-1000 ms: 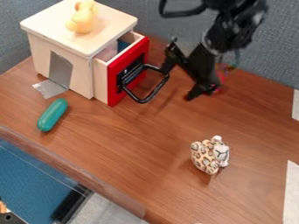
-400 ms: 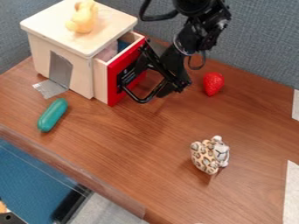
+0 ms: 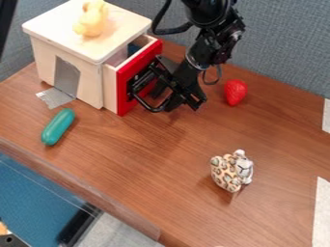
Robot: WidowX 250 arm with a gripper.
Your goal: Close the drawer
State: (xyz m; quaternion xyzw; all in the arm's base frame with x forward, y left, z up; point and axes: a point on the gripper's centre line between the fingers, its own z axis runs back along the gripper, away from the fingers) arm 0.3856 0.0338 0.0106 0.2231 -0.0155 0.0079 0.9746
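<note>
At the left, past the near edge of a brown wooden table point(image 3: 148, 164), lies a blue surface point(image 3: 35, 193). On the table, toward the left, is a smooth teal oblong object point(image 3: 58, 127), lying on its side with its far end angled to the right. Just beyond it, a silvery strip point(image 3: 55, 98) lies flat against the foot of a pale wooden box point(image 3: 42, 58). The box stands upright at the far left, with a gray panel point(image 3: 66, 77) on its near side and a yellow toy figure point(image 3: 92, 21) on its flat top.

From the box's right side juts a drawer point(image 3: 110, 89), partly open, with something dark blue inside. Its front point(image 3: 124, 91) is red, and a black loop handle point(image 3: 153, 109) sticks out toward the right. Right up against the front, overlapping the handle, is the black gripper point(image 3: 155, 83); whether it is open or closed cannot be told. The black robot arm point(image 3: 206, 43) comes in from the far edge and slopes down to the left to reach it.

Right of the gripper, well apart from the drawer, sits a red strawberry point(image 3: 235, 92). Nearer, also right of center, is a small leopard-spotted animal toy point(image 3: 226, 172). At the far right, white strips point(image 3: 321, 217) mark the table's side.
</note>
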